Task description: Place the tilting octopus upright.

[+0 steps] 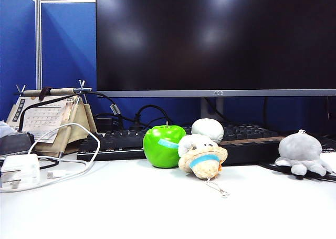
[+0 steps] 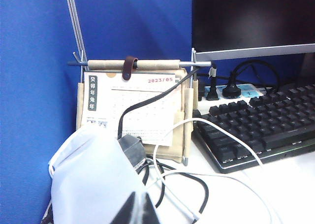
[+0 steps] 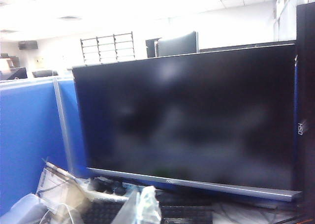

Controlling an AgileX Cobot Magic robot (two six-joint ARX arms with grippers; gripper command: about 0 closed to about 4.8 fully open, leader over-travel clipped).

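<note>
- Octopus [image 1: 301, 152]: far right of desk, on the dark mat, just right of the keyboard [image 1: 121, 143], well apart from green apple [image 1: 164, 145] and beige plush [image 1: 202, 160].
- My left gripper [image 2: 137, 209]: low by the calendar [image 2: 130, 106]; fingers together.
- My right gripper [image 3: 142, 204]: fingers together, nothing held, faces the monitor [image 3: 189, 120].

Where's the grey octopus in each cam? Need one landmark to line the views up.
Exterior: octopus at the far right, on the table edge beside the keyboard.
Left wrist: not in view.
Right wrist: not in view.
Shared landmark: the black monitor, seen in all three views.
</note>
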